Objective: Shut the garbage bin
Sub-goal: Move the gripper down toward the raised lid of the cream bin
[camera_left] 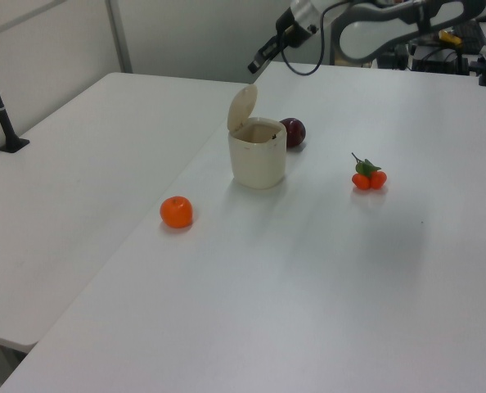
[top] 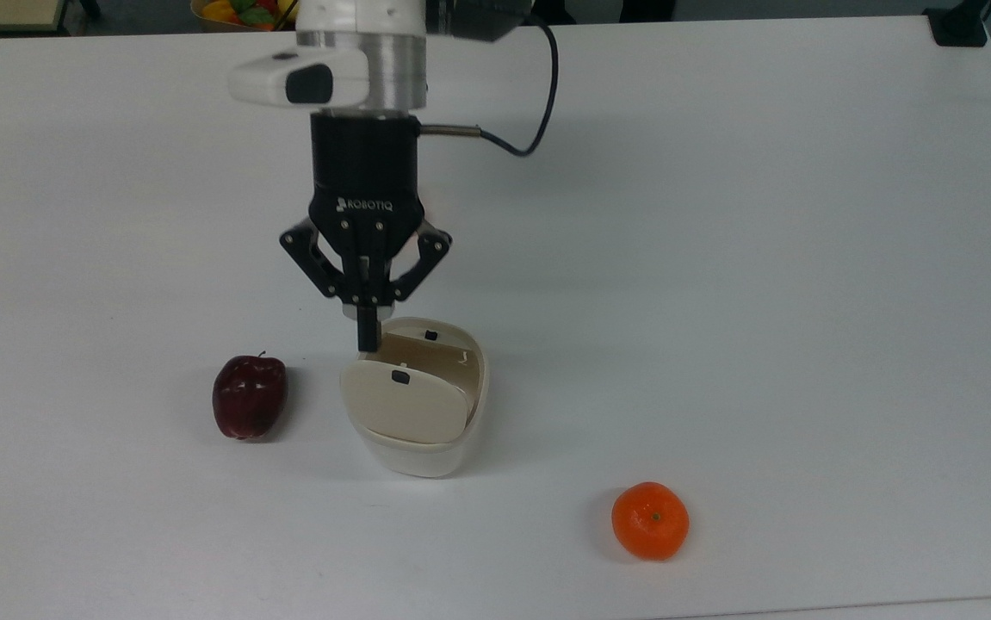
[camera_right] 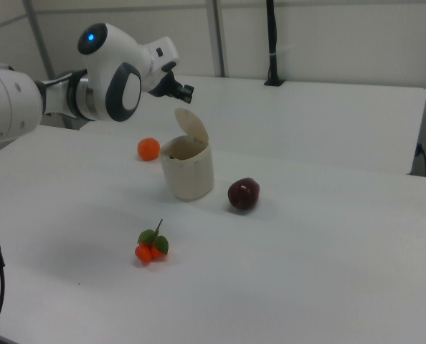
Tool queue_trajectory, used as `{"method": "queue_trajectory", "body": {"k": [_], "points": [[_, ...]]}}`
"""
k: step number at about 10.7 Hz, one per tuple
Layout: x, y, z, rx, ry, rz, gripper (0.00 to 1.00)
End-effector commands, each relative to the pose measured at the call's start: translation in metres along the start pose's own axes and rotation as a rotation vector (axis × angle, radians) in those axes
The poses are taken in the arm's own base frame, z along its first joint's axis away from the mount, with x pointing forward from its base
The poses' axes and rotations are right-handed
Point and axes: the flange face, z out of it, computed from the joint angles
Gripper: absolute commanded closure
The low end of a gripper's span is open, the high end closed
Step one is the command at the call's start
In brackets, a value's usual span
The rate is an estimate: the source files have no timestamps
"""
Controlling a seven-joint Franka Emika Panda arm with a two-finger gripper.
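1. The garbage bin [top: 422, 430] stands on the white counter [top: 762, 258], its beige lid [top: 405, 400] upright on its hinge; the task is not yet done.
2. Step in hand: approach. The tool [top: 367, 337], fingers pressed together and holding nothing, hangs above the bin, beside the raised lid and apart from it.
3. Next move, as judged: bring the fingertips behind the lid and push it over the opening until it lies flat.
4. Around the bin: a dark red apple [top: 249, 397] near it, an orange [top: 650, 520] farther off, a cluster of small oranges [camera_left: 369, 175] well apart. None blocks the lid's swing.
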Motion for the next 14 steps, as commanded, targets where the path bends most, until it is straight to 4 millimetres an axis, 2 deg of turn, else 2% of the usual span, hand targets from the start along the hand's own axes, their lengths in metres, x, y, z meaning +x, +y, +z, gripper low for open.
{"method": "queue_trajectory", "body": {"k": [1,3,8,14], "points": [[-0.011,-0.013,0.020,0.031,0.075,0.016,1.00],[-0.015,-0.016,0.027,0.038,0.094,0.013,1.00],[-0.019,-0.016,0.028,0.035,0.065,0.011,1.00],[-0.033,-0.017,0.022,-0.007,-0.214,-0.002,1.00]]}}
